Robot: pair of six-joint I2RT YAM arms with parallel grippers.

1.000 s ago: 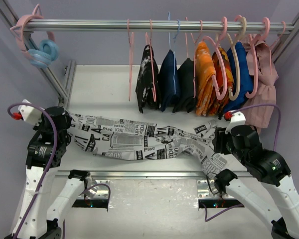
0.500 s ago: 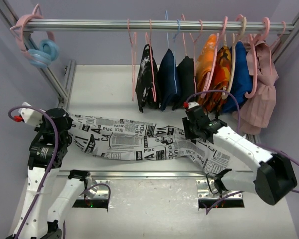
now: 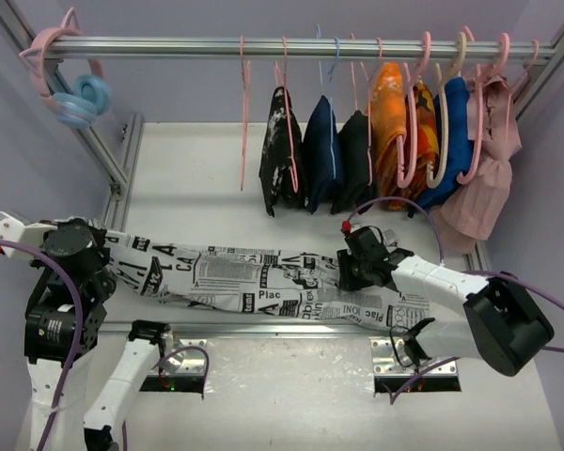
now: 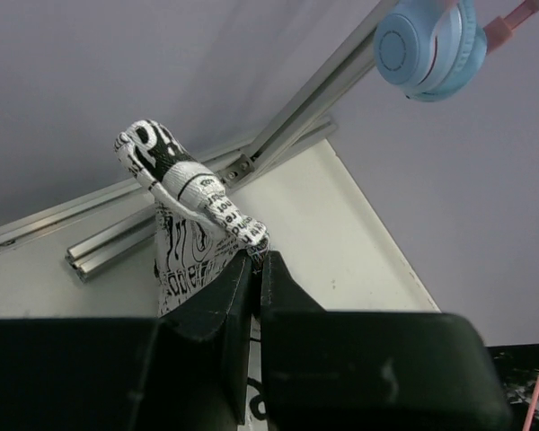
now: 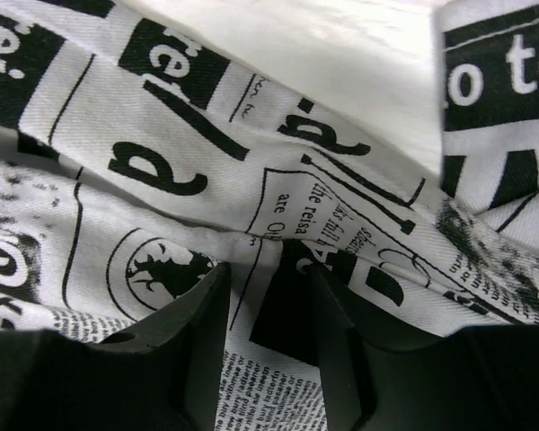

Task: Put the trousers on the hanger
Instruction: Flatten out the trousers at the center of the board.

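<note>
The trousers (image 3: 254,277), white with black newspaper print, lie stretched across the near part of the table. My left gripper (image 3: 101,246) is shut on their left end; in the left wrist view the pinched cloth (image 4: 193,193) sticks up from the closed fingertips (image 4: 256,256). My right gripper (image 3: 344,271) is down on the trousers right of their middle. In the right wrist view its jaws (image 5: 268,269) stand apart around a fold of cloth (image 5: 278,206). The thin pale-pink hanger (image 3: 243,122) hangs bare on the rail, left of the hung clothes.
The metal rail (image 3: 169,47) carries a black speckled garment (image 3: 280,150), navy, orange and blue clothes (image 3: 395,132) on thicker hangers, and a pink garment (image 3: 493,160) at the right. Blue headphones (image 3: 80,99) hang at the left. A slanted frame post (image 3: 113,155) stands near my left arm.
My right gripper left the trousers' right end, moved left toward their middle and lowered onto the cloth. My left arm shifted slightly left and up, drawing the trousers with it.
</note>
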